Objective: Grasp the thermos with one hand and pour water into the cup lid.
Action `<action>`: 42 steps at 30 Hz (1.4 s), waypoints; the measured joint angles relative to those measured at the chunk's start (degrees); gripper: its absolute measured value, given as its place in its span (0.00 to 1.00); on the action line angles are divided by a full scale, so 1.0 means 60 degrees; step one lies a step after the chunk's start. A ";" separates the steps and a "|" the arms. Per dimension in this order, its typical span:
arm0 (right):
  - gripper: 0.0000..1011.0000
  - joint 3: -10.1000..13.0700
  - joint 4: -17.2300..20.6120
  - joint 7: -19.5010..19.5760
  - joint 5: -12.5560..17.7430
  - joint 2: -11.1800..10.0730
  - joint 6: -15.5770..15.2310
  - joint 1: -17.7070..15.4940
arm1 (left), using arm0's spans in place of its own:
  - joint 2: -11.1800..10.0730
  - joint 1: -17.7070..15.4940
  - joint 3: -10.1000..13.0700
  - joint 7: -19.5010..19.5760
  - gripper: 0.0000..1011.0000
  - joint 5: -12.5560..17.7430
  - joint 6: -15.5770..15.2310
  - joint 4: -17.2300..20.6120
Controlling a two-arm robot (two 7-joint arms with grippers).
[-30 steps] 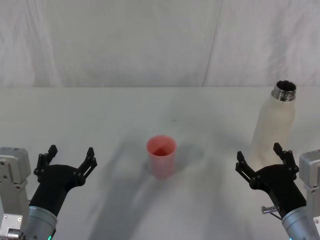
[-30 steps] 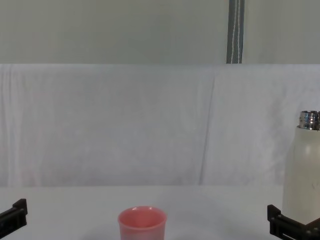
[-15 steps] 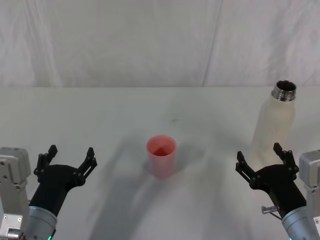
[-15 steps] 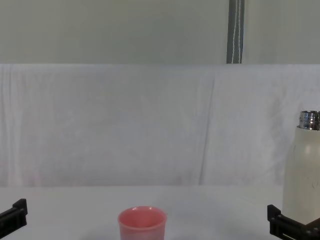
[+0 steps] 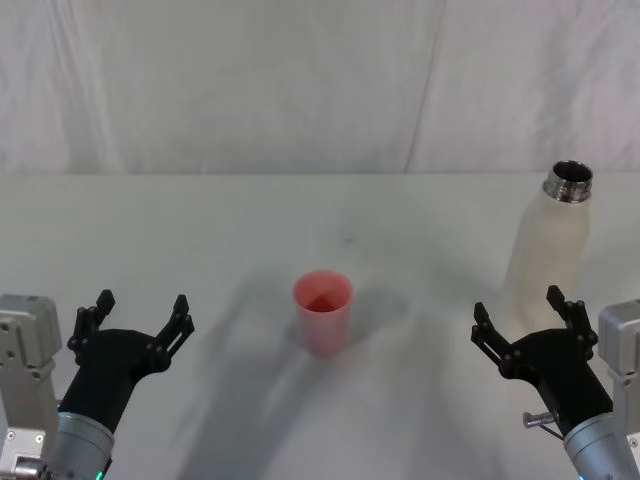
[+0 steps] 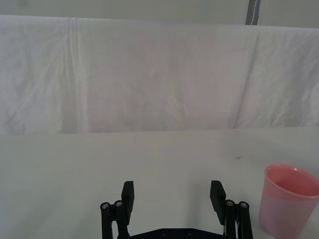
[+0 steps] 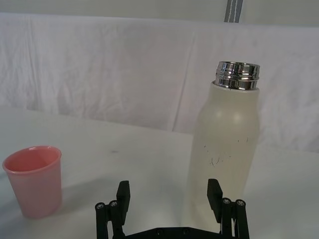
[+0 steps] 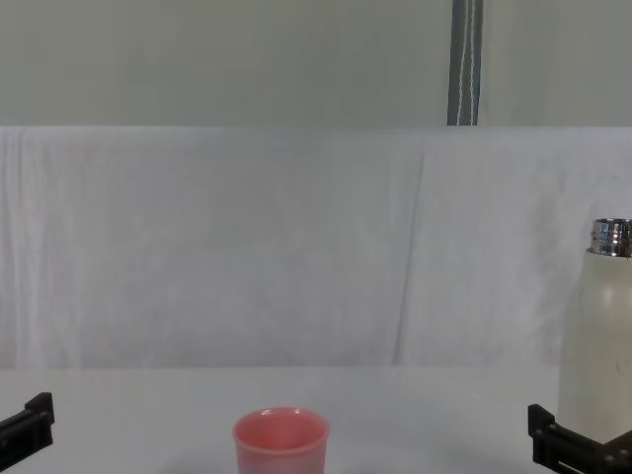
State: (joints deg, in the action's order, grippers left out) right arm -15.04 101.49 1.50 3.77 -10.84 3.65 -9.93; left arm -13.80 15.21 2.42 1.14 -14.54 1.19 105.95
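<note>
In the chest view the thermos (image 8: pixel 604 336) runs past the right edge (base hidden behind the right gripper (image 8: pixel 578 449))

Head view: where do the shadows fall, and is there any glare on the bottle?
Head view: the cup lid casts soft shadows toward the near left on the table. Right wrist view: the thermos has bright glints on its steel neck, soft ones on its matte body.
</note>
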 joint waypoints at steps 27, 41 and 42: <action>0.99 0.0993 -0.0399 -0.0877 0.0801 0.0169 0.0117 0.0107 | -0.0001 0.0000 -0.0001 -0.0001 0.99 0.0000 0.0000 0.0000; 0.99 0.1336 -0.1278 -0.1486 0.0974 0.0474 0.0391 0.0780 | -0.0001 0.0000 0.0000 -0.0001 0.99 0.0000 0.0001 -0.0001; 0.99 0.1336 -0.1278 -0.1486 0.0974 0.0474 0.0391 0.0780 | -0.0001 0.0000 0.0000 -0.0001 0.99 0.0000 0.0000 -0.0001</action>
State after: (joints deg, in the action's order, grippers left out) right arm -7.03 93.82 -7.42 9.61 -8.00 5.99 -5.25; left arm -13.81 15.21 2.41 1.14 -14.54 1.19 105.95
